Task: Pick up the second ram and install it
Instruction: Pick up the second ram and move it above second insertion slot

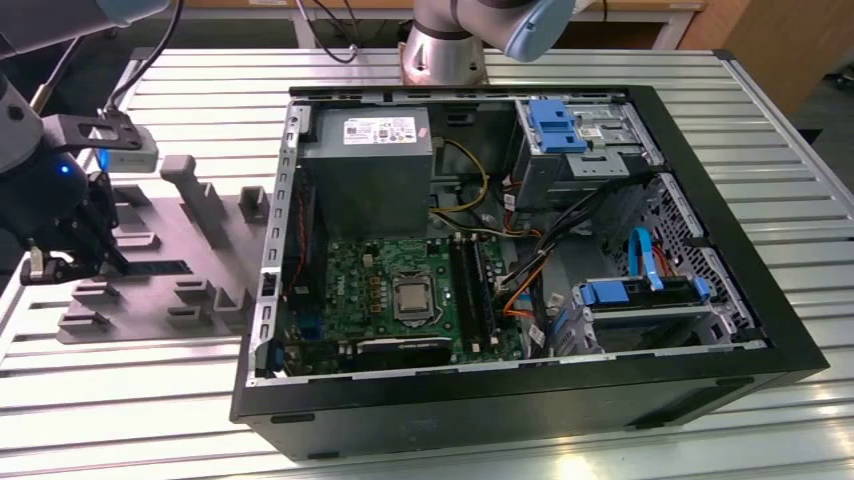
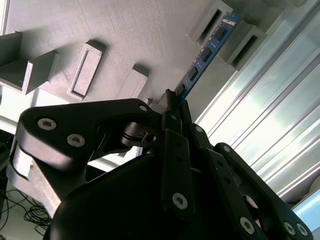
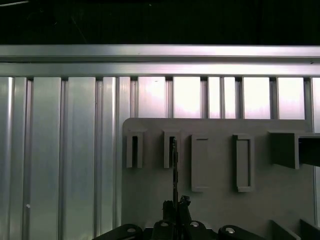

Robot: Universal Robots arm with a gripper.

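The second ram point(image 2: 205, 55) is a thin blue-green stick with black chips. It runs from my fingertips to a slotted grey holder point(image 2: 235, 30). In the first wrist view the ram point(image 3: 174, 175) shows edge-on, its far end at the second holder slot point(image 3: 171, 150). My gripper point(image 2: 172, 102) is shut on the stick's near end, and its dark fingers point(image 3: 175, 205) pinch the board from both sides. In the exterior view the gripper point(image 1: 47, 262) hangs over the grey fixture plate point(image 1: 160, 260) at the exterior view's left, away from the computer case.
The open computer case point(image 1: 747, 300) lies on the slatted metal table point(image 1: 120, 400) at the exterior view's right. Inside it are the green motherboard point(image 1: 360, 270) with black memory slots point(image 1: 470, 270), loose cables and blue drive brackets. Grey blocks and posts point(image 1: 200, 200) rise from the fixture plate.
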